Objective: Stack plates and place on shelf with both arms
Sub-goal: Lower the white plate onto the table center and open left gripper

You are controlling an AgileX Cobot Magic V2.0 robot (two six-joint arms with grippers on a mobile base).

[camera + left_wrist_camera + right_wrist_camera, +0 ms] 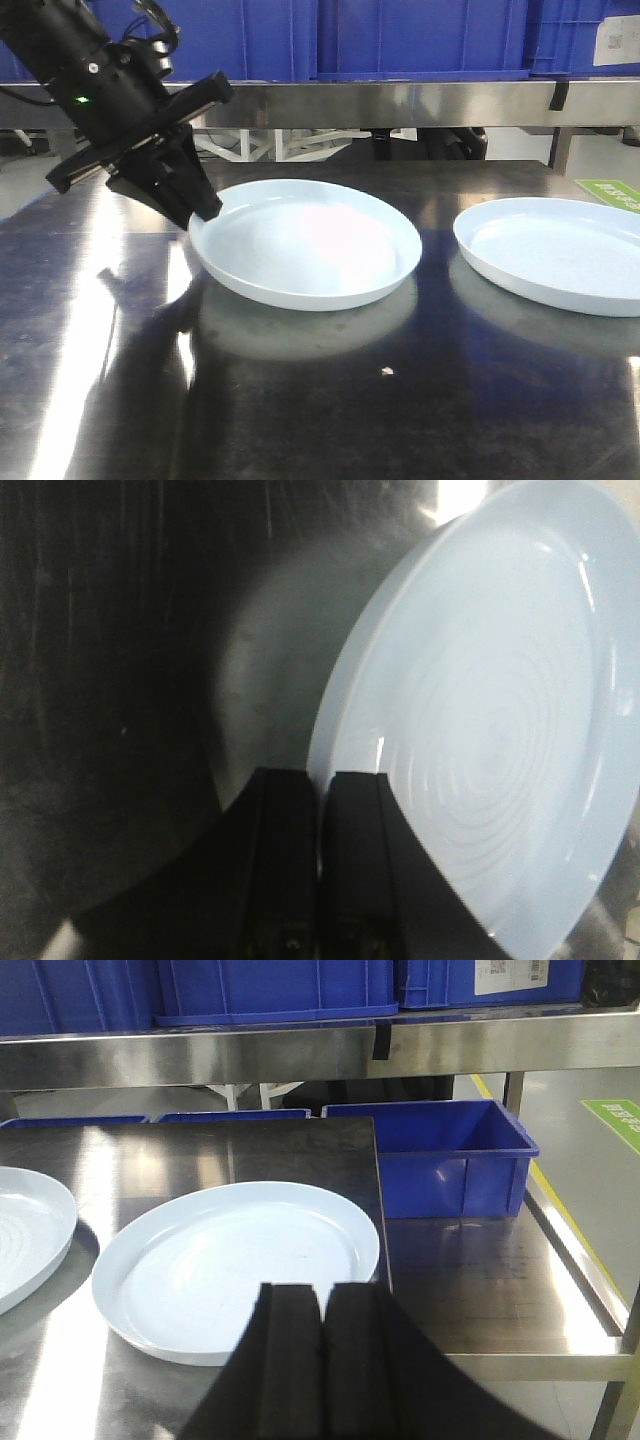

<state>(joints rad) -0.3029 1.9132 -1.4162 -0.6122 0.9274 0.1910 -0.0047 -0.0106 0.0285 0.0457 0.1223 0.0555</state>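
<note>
Near the middle of the dark glossy desk (300, 420), one pale blue-white, glossy, round shallow plate (310, 245) is pinched at its left rim by the left hand (205, 212). An identical second plate (560, 250) is laid flat by the right edge. The right hand (320, 1298) is held pressed together, empty. For stacking, the pinched plate should be kept level, centred over the second plate, and lowered gently.

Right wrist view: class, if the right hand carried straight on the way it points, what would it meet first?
That can't be told: the right hand points toward the right plate, but how high the hand sits is unclear, so it may meet the plate or pass over it to something beyond.
</note>
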